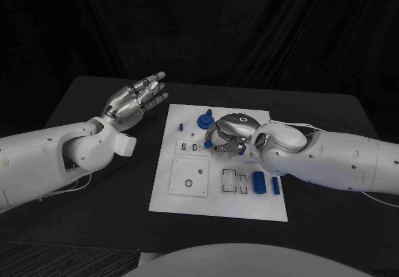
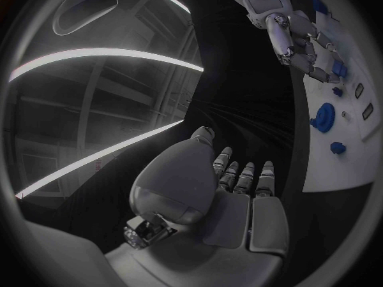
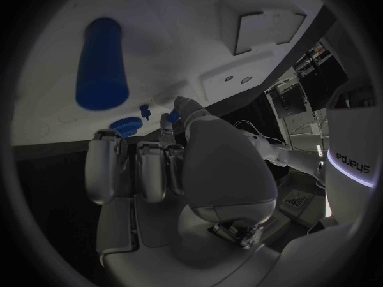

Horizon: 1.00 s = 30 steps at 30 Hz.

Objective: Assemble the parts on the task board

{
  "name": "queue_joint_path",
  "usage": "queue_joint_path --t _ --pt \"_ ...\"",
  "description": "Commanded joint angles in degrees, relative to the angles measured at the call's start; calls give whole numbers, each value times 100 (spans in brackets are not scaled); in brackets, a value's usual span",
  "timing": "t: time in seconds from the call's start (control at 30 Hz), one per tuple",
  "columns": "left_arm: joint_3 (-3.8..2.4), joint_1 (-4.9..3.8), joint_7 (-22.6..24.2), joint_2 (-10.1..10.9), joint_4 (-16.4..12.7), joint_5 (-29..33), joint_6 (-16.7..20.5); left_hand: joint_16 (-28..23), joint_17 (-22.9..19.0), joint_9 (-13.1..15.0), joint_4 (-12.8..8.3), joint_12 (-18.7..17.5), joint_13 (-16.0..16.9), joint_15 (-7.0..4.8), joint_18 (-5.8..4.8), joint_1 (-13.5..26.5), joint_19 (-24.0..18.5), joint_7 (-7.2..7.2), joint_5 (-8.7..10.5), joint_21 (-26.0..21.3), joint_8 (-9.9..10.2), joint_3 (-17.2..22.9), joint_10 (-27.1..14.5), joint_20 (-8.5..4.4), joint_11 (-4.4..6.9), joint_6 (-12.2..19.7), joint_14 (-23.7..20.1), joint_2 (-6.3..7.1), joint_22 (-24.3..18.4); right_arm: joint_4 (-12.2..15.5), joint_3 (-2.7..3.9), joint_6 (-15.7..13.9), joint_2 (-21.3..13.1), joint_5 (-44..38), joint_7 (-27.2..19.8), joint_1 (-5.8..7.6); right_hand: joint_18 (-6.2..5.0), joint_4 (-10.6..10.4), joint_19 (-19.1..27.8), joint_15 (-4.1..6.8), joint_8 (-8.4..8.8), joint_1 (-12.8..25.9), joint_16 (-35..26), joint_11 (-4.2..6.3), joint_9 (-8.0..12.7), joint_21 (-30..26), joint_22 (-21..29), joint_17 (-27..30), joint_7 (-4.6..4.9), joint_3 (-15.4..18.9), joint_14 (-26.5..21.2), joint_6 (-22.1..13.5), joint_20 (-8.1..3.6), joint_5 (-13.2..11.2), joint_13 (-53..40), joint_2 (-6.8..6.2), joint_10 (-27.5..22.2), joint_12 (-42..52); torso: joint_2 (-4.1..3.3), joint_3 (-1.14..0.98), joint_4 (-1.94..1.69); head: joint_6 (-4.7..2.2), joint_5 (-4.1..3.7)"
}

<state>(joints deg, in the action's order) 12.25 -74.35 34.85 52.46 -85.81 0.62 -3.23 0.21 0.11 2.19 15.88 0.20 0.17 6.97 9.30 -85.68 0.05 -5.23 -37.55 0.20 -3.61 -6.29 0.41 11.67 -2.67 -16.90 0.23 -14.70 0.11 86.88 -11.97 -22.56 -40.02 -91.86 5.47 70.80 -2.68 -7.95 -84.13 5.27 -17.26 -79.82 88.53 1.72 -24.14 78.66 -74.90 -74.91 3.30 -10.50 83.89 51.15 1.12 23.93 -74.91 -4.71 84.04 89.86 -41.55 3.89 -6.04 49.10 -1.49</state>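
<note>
The white task board (image 1: 218,202) lies in the middle of the black table. My right hand (image 1: 227,134) hangs low over its upper middle, fingers curled down around a small blue part (image 1: 208,143), which it pinches at the fingertips (image 3: 172,116). A blue gear (image 1: 204,120) and a small blue peg (image 1: 180,125) stand near the board's far edge. A thick blue cylinder (image 1: 259,182) and a thin blue pin (image 1: 275,184) lie on the board's right side. My left hand (image 1: 133,101) is raised left of the board, fingers spread, holding nothing.
Recessed slots and a square raised plate (image 1: 188,176) take up the board's lower left. In the left wrist view the board (image 2: 351,166) and gear (image 2: 323,117) lie beyond my flat left hand (image 2: 235,191). Black table (image 1: 332,115) surrounds the board.
</note>
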Motion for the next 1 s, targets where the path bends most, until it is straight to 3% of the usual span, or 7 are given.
queue_joint_path --t 0.03,0.33,0.8,1.0 --pt "-5 9 44 -10 -6 -2 -63 -16 -8 9 1 -10 -7 34 -52 -28 9 9 -23 -7 -36 48 -8 37 -42 -29 -20 -16 1 122 10 305 -47 -346 404 117 2 7 -100 0 -11 61 -14 22 -12 -26 -1158 -1292 -10 21 563 -16 7 6 -1509 -4 596 14 1 -1 0 3 -4" --pt "-5 10 31 -27 8 -2 -81 -16 -8 9 1 -10 -7 34 -52 -28 9 9 -23 -7 -36 48 -8 37 -42 -29 -20 -16 1 289 10 1002 -44 -1040 1026 311 -9 1 -83 8 14 118 -49 31 -5 -71 -1144 -1245 -19 36 552 -74 3 4 -1509 -28 596 14 3 4 0 21 3" --pt "-5 11 -26 -41 20 -2 -118 -16 -9 11 7 -9 -6 32 -51 -29 10 3 -23 -6 -44 55 -4 36 -47 -52 -20 -15 1 314 11 1612 238 -1922 1445 450 -3 45 -98 32 30 112 -32 61 -2 -40 -1154 -1268 -73 8 557 -90 -11 19 -1509 -30 596 14 -2 3 3 59 31" --pt "-5 11 -35 -46 20 -3 -126 -16 -9 12 9 -9 -6 31 -51 -29 10 0 -23 -7 -47 59 -4 36 -49 -61 -20 -16 1 310 11 1654 346 -1996 1499 480 -4 57 -97 42 30 112 -30 68 -4 -46 -1152 -1270 -84 -3 558 -77 -17 28 -1509 -24 596 14 1 8 -6 63 33"
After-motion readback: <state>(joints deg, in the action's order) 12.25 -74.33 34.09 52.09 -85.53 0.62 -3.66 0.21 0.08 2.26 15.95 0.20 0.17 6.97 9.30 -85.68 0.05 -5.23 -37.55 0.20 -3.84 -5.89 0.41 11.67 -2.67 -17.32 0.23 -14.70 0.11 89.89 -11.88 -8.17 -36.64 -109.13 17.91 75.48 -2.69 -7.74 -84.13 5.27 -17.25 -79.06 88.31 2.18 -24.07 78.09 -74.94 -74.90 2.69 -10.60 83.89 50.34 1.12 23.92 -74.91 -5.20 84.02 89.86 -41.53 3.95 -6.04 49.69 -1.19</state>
